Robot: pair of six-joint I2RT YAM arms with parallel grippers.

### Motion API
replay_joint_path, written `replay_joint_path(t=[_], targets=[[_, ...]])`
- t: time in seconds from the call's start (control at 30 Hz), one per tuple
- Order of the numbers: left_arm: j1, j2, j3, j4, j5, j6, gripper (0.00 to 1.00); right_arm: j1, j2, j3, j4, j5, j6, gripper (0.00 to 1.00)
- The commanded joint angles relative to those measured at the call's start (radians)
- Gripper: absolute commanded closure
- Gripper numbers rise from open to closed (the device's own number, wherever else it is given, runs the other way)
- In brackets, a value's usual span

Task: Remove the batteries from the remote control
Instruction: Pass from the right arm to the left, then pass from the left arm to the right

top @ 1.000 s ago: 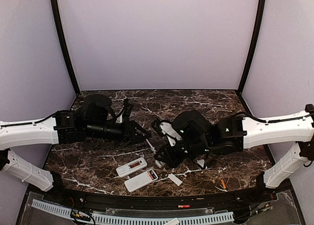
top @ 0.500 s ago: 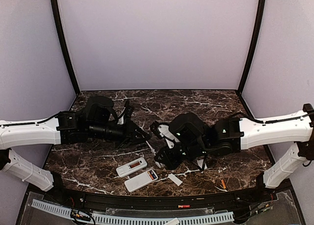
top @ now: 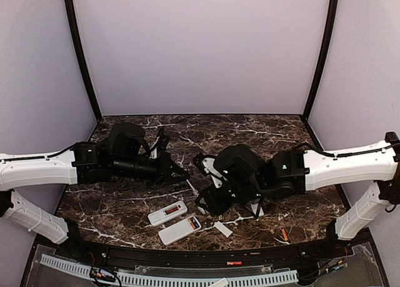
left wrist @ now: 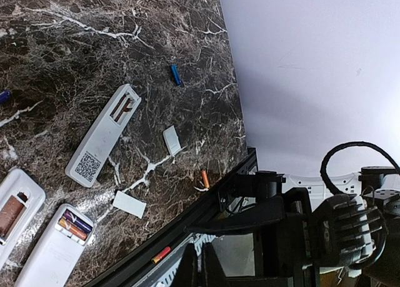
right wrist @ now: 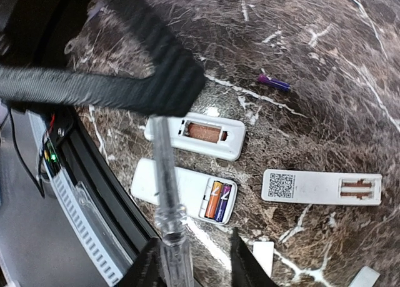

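The batteries (right wrist: pixel 217 201) lie crosswise in the loaded remote (right wrist: pixel 187 187) (orange beside purple), at its end nearest the QR-labelled remote (right wrist: pixel 322 188). The right tool (right wrist: pixel 194 240) hangs over it, jaws parted, with a clear rod (right wrist: pixel 164 187) along one finger; whether it is gripped there is unclear. The left tool (left wrist: pixel 198 262), nearly closed and holding the rod, is farther off. The surface (right wrist: pixel 300 62) edge runs just beside the loaded remote.

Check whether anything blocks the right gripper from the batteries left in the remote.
Nothing visible does. The two batteries lie uncovered in the remote nearest the right gripper. The clear rod crosses that remote's blank end, beside them, not over them.
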Motion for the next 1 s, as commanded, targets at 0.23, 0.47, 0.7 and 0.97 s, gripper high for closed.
replay_joint_path(t=[0.23, 0.47, 0.7, 0.97], targets=[[0.003, -0.137, -0.055, 0.112, -0.106, 0.034, 1.00, 0.002, -0.259, -0.210, 0.185, 0.226, 0.369, 0.14], [0.007, -0.214, -0.146, 0.357, -0.092, 0.050, 1.00, 0.000, -0.414, -0.417, 0.587, 0.217, 0.576, 0.14], [0.009, -0.245, -0.197, 0.548, -0.093, 0.019, 1.00, 0.001, -0.365, -0.394, 0.774, 0.100, 0.491, 0.15], [0.010, -0.233, -0.237, 0.663, -0.071, -0.023, 1.00, 0.001, -0.279, -0.341, 0.905, -0.010, 0.420, 0.29]])
